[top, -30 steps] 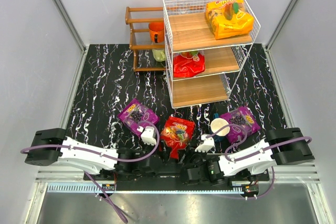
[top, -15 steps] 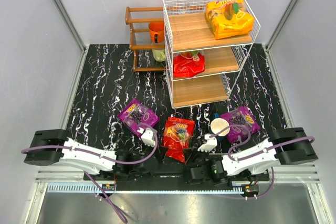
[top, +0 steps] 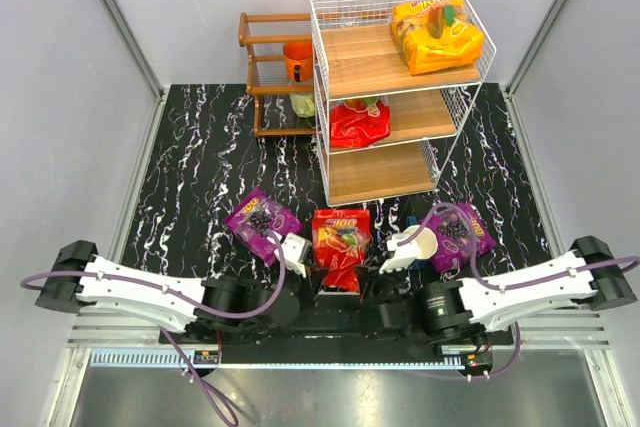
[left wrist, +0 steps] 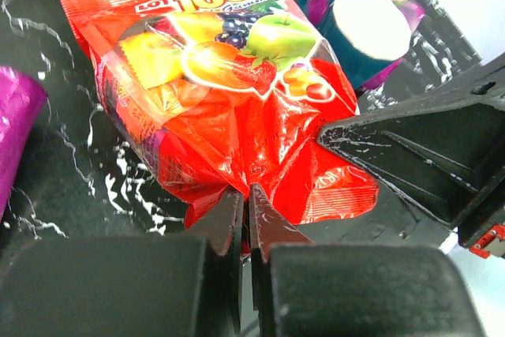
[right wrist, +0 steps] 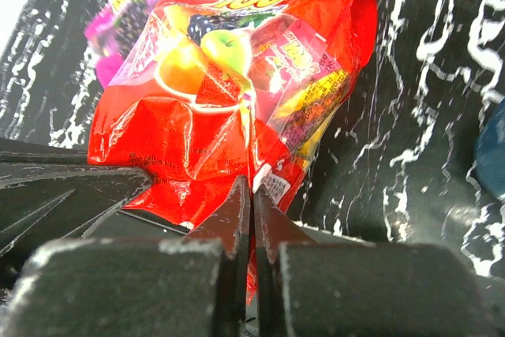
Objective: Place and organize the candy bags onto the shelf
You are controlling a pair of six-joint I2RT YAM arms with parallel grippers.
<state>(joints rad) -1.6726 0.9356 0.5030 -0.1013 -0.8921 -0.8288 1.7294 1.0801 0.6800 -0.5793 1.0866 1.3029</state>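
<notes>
Far left on the black marbled table: left purple bag, flat, label up, apart from the other pouches.

Left gripper: low, just right of that bag, aimed at the middle pouch. Jaws closed tight, crumpled near-left edge of the red candy bag pinched between the tips.

Red candy bag: table centre, in front of the shelf, fruit print up, not on any tier, lying between both arms.

Right gripper: comes in from the bag's other side. Jaws closed flat together at the bag's edge by a small white tag. It looks like a pinch on the film, though the fingers hide the exact contact.

Mug: blue outside, white top, upright, just behind the right gripper and right beside the right purple bag, which lies flat on the table.

Back row: dark wooden rack at back left, orange cup in it. Shelf stands right beside it. Orange-yellow bag lies on the top board, right side. Shelved red bag sits on the middle board, left side.
</notes>
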